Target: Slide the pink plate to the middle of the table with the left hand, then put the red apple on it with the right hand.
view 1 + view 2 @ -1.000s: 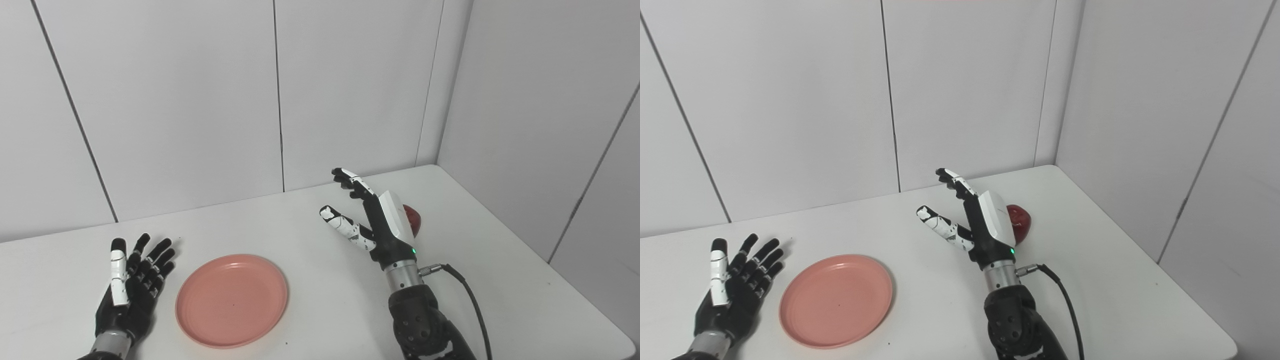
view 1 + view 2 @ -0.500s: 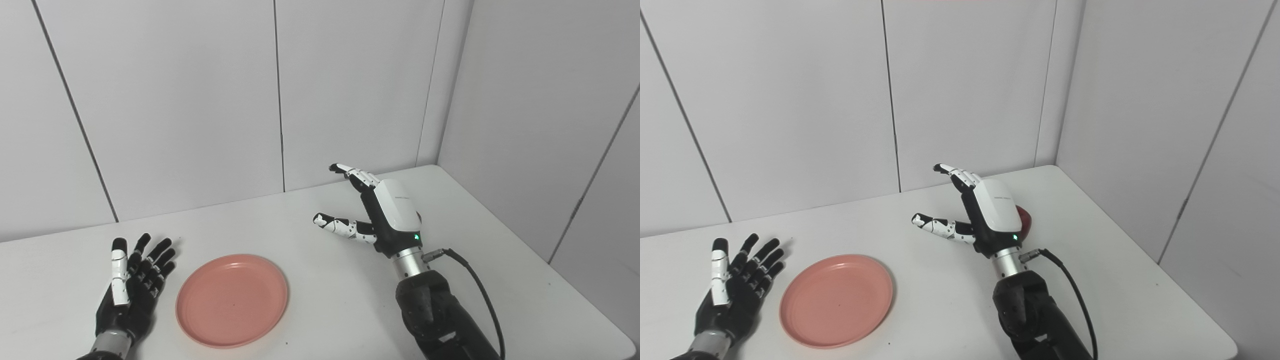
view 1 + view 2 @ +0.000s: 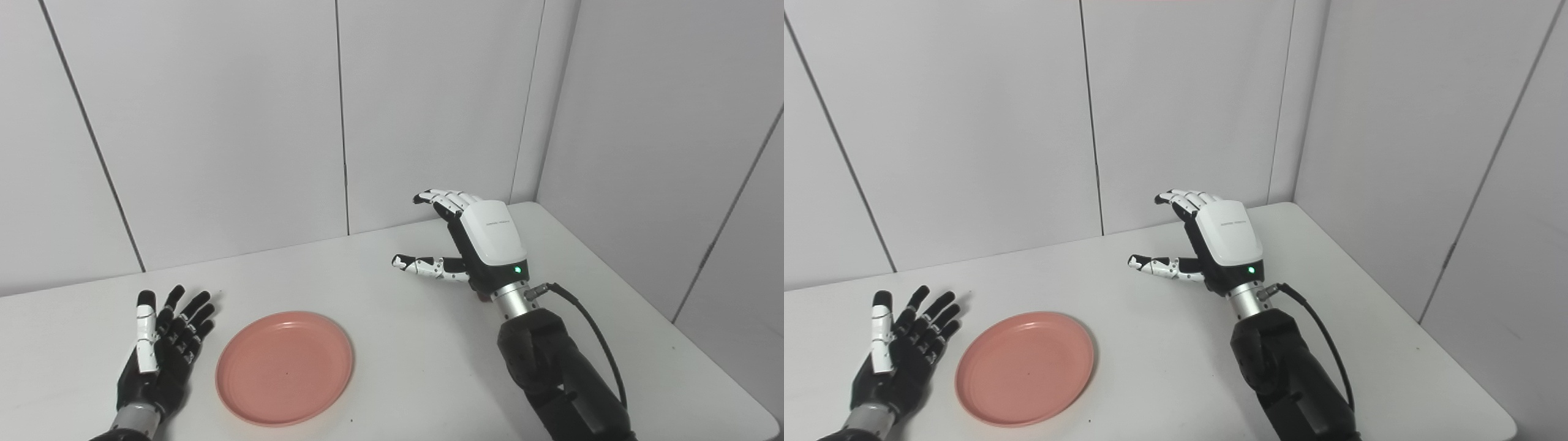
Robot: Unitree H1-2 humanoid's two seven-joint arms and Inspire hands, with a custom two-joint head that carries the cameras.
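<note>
Pink plate (image 3: 284, 367) near table's (image 3: 380, 294) front edge, between two robot hands, both spread, released.

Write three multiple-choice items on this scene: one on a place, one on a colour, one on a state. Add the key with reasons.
1. Where does the plate lie?
A. beside the left hand
B. under the right hand
C. at the table's far right corner

2. What colour is the plate?
A. blue
B. pink
C. green

3. How is the left hand?
A. closed on the plate
B. open, palm up, holding nothing
C. lifted high above the table

Key: 1 A, the plate sits just right of that hand. 2 B, its surface is pink. 3 B, its fingers are spread, apart from the plate.
</note>
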